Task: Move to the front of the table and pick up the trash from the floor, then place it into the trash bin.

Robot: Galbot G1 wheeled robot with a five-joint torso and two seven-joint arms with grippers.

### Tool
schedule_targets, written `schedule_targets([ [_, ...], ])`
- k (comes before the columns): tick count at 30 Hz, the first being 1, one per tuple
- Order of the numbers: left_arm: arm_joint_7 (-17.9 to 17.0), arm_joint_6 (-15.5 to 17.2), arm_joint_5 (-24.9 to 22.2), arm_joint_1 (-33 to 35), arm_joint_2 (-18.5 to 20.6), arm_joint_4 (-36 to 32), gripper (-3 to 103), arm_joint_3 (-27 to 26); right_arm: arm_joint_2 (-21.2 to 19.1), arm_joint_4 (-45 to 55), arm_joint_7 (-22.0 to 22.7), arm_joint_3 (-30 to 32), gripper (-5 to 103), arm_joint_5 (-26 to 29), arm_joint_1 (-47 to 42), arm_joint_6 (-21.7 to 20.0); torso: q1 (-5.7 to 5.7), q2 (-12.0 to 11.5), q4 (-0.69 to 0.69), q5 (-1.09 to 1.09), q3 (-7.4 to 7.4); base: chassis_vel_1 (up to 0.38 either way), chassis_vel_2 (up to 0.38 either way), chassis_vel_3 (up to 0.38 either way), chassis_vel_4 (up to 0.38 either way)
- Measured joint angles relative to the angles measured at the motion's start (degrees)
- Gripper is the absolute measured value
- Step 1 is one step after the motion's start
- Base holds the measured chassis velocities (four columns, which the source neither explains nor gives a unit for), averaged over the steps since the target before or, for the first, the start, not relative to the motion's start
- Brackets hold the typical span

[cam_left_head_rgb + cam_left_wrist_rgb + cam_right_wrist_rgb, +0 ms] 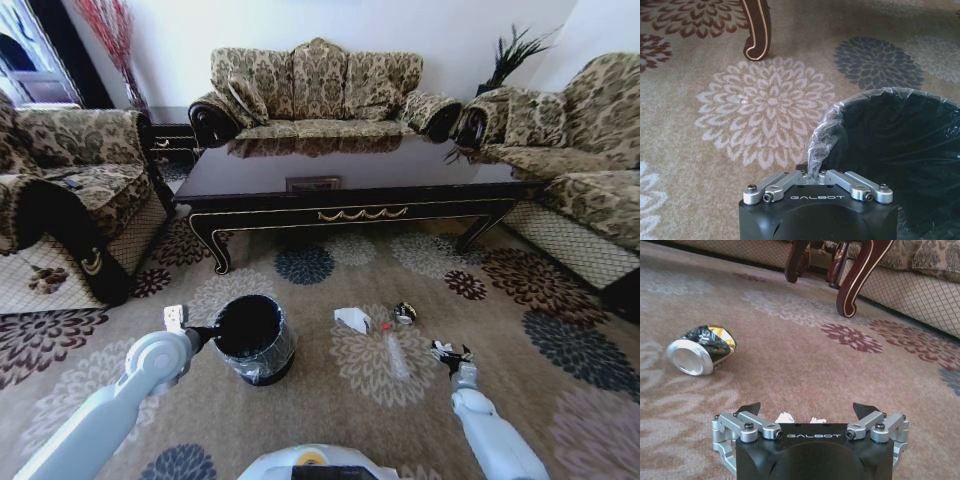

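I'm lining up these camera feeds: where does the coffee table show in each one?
Head view: the table spans the middle, before the far sofa.
Left wrist view: one curved leg stands on the carpet beyond the trash bin.
Right wrist view: its curved legs stand beyond the crushed can.
Shared landmark: the floral carpet.

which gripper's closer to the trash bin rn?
Left. The left gripper is shut on the liner at the rim of the trash bin. The right gripper is open, low over the carpet, to the right of the bottle.
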Motion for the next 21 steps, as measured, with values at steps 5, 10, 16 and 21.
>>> schedule_targets([
  [5,0.0,-0.1,-0.1,0.0,0.4,-0.2,4,0.0,0.7,-6.0,-0.9,0.6,100,0.1,3.4,0.7,0.0,0.0,-0.02,-0.01,0.0,0.0,0.0,0.0,0.0],
  [10,0.0,-0.2,-0.3,-0.1,0.6,-0.3,4,0.1,1.1,-7.4,-1.3,0.9,101,3.0,5.2,-0.5,0.0,0.0,-0.01,-0.01,0.0,0.0,0.0,0.0,0.0],
  [16,0.0,-0.4,-0.3,-0.2,0.9,-0.2,4,0.1,1.8,-8.2,-2.6,0.0,85,5.8,5.9,-2.8,0.0,0.0,-0.01,-0.01,0.0,0.0,0.0,0.0,0.0],
  [21,0.0,-0.6,-0.2,-0.1,0.9,0.1,4,-0.3,2.8,-9.7,-3.0,0.3,63,7.6,6.7,-3.7,0.0,0.0,-0.01,-0.04,-0.01,0.0,0.0,0.0,0.0],
])
